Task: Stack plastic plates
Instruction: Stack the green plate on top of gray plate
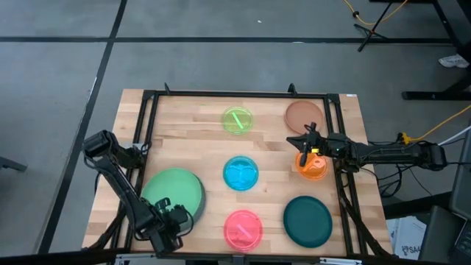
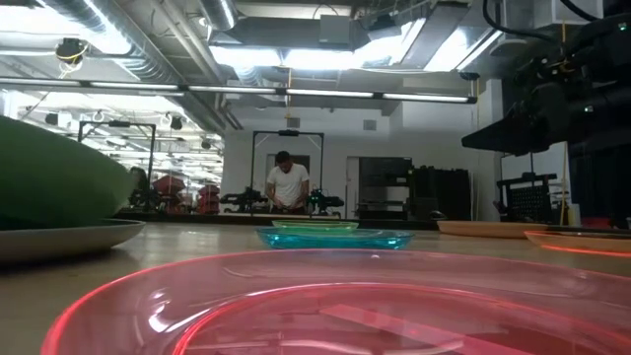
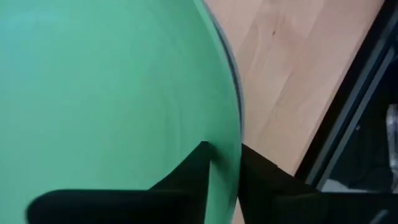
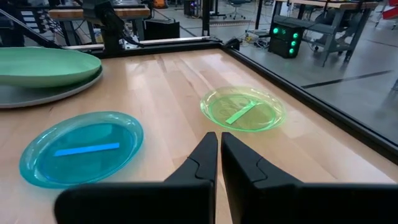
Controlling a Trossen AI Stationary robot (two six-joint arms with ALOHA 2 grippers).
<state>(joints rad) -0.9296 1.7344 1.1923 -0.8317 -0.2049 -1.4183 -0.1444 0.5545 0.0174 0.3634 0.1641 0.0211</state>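
Gripping the rim of the light green plate point(image 3: 106, 93), the left gripper point(image 3: 222, 165) has one dark finger on each side of the plate's edge, at the near left corner of the wooden table point(image 1: 191, 132). That light green plate point(image 1: 175, 193) lies on top of a grey plate point(image 4: 43, 93), whose rim shows just beneath it in the right wrist view, so the two form a short stack.

Taking the blue plate point(image 1: 241, 174) at the middle of the table as the landmark: the lime plate point(image 1: 237, 120) lies beyond it toward the far edge, the pink plate point(image 1: 243, 228) lies on the near side of it, and the green-and-grey stack sits to its left and slightly nearer. The orange plate point(image 1: 312, 165) lies to its right, the brown plate point(image 1: 303, 115) sits to the far right of it, and the dark teal plate point(image 1: 307, 220) sits to the near right. These plates all lie apart from one another, flat on the wood.

The right gripper point(image 1: 305, 153) hangs over the orange plate, well right of the blue plate. Its fingers point(image 4: 205, 158) are pressed together with nothing between them.

In the room beyond the table a person point(image 2: 288, 184) stands at a distant bench.
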